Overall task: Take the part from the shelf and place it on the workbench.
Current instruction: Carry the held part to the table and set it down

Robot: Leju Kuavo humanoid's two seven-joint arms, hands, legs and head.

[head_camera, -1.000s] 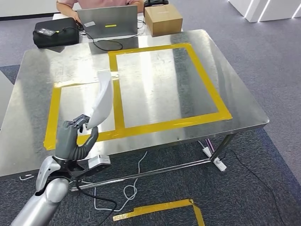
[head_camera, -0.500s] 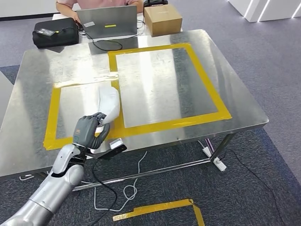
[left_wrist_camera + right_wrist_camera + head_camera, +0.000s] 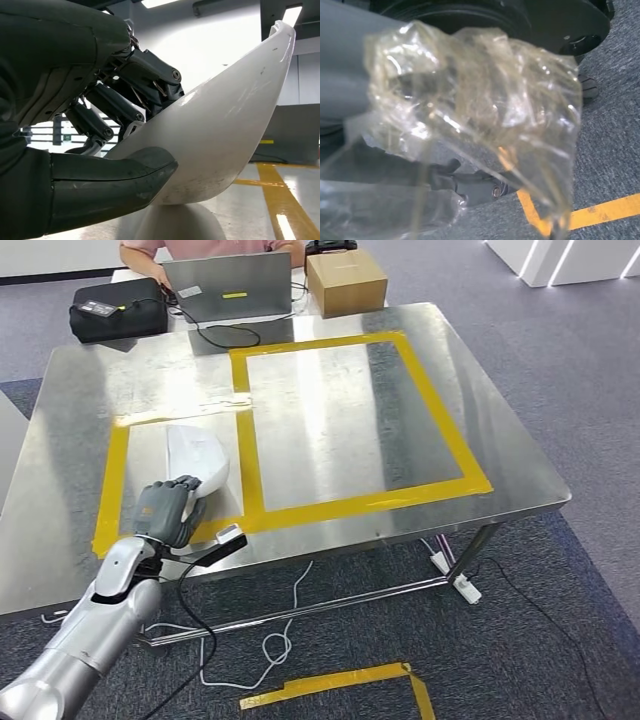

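Observation:
The white curved shell part [image 3: 198,458] lies low inside the left yellow-taped rectangle of the steel workbench [image 3: 68,470]. My left hand [image 3: 166,512] grips its near end at the table's front edge. In the left wrist view the thumb [image 3: 113,185] lies under the part [image 3: 226,130] and the dark fingers [image 3: 147,65] wrap over it. The part's belly meets its own reflection on the tabletop. My right hand [image 3: 444,175] hangs over grey carpet behind crumpled clear plastic film [image 3: 478,110], which hides how its fingers lie.
A laptop [image 3: 229,287], a cardboard box [image 3: 347,280] and a black bag [image 3: 118,308] stand along the far edge, with a person [image 3: 151,250] behind the laptop. A larger taped rectangle [image 3: 438,410] lies to the right. Cables and a power strip [image 3: 453,575] lie under the table.
My left hand has tipped the part from upright down onto the table in the left rectangle. Over the last half second it has shifted left.

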